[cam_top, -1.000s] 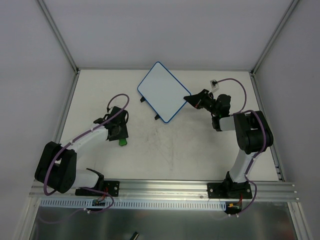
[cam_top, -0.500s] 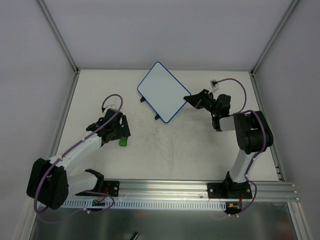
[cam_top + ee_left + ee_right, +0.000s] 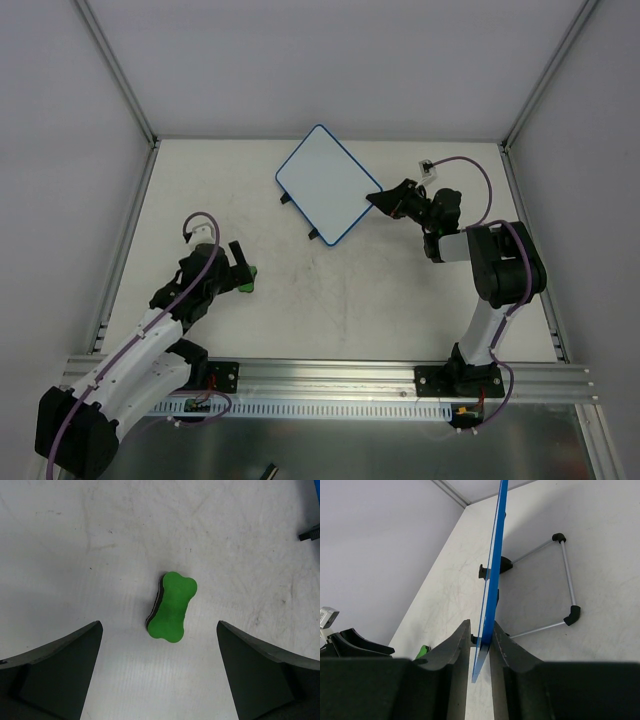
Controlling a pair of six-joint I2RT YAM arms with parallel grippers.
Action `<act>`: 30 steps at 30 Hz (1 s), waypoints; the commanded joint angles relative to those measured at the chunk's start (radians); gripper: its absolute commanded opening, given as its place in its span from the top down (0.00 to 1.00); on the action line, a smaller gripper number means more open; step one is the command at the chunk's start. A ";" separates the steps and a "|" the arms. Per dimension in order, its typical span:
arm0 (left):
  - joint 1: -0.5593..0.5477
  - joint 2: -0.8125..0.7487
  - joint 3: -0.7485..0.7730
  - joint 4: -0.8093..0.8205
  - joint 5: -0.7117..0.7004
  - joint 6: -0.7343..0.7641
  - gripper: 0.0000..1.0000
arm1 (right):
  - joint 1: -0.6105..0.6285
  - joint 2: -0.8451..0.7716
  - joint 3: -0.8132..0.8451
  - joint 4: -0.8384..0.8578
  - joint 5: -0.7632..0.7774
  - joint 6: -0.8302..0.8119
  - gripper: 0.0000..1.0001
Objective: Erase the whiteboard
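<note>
The right pincer [image 3: 481, 639] is clenched on the thin blue rim of the one whiteboard [image 3: 325, 192], with a dark finger pressed to each side of the rim. From the right wrist the board is seen edge-on. From above it is a white rectangle with rounded corners at the far centre of the tabletop [image 3: 400, 300]. The pincer holds it at its right corner. Two small black feet [image 3: 285, 198] sit along its near-left edge. Behind the board a thin metal wire bracket [image 3: 567, 575] with two black corner pieces lies on the tabletop.

The left pincer [image 3: 159, 625] is released and its two dark fingers are spread wide. Between and beyond them lies one green bone-shaped eraser [image 3: 172, 607] with a dark underlayer. It lies flat on the scuffed white surface at the near left, well apart from the board.
</note>
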 commanded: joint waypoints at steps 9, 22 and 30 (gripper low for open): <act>0.004 -0.016 -0.037 0.084 0.002 -0.023 0.01 | 0.005 -0.026 0.008 0.052 -0.029 -0.027 0.69; 0.004 -0.059 -0.050 0.096 0.006 -0.001 0.01 | -0.005 -0.051 -0.024 0.055 0.011 -0.041 0.01; 0.004 -0.100 -0.053 0.110 0.002 0.060 0.01 | -0.031 -0.144 -0.095 0.052 0.049 -0.058 0.01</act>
